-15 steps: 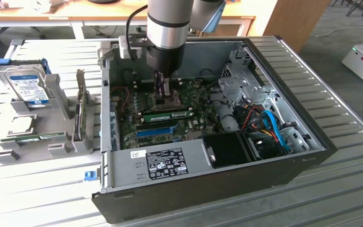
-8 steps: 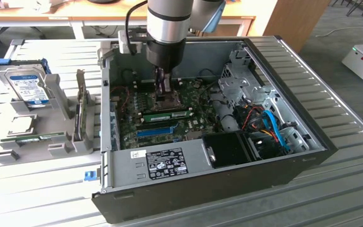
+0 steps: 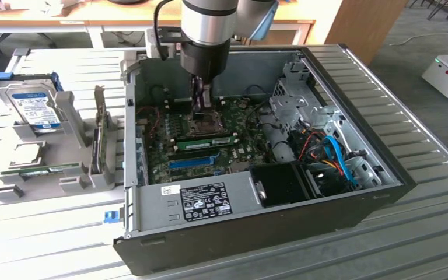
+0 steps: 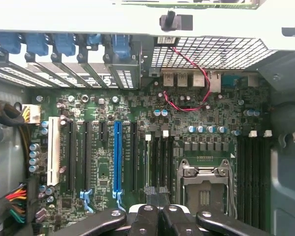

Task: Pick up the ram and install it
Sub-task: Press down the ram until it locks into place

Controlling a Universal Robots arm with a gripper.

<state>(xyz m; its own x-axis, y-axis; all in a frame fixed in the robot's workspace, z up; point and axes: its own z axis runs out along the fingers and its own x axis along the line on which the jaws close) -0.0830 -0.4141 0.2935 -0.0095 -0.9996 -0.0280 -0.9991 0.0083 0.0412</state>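
**Ram seated beside the CPU socket**

Ram (image 3: pixel 210 140) lies in the motherboard (image 3: pixel 208 146) slot, near the gripper (image 3: pixel 202 105); the fingers (image 4: pixel 157 216) are pressed together, gripping nothing; the wrist view reveals blue slot (image 4: pixel 117 157); exterior view shows hard drive (image 3: pixel 37 108) outside the case.

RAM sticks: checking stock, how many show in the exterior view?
2: one ram seated on the motherboard, a second ram on the grey rack at the exterior view's left. The pincer may hide another.

Open computer case (image 3: pixel 380 192) on slatted table (image 3: pixel 45 233); hard drive (image 3: pixel 37 108) upright in grey holder (image 3: pixel 72 175).
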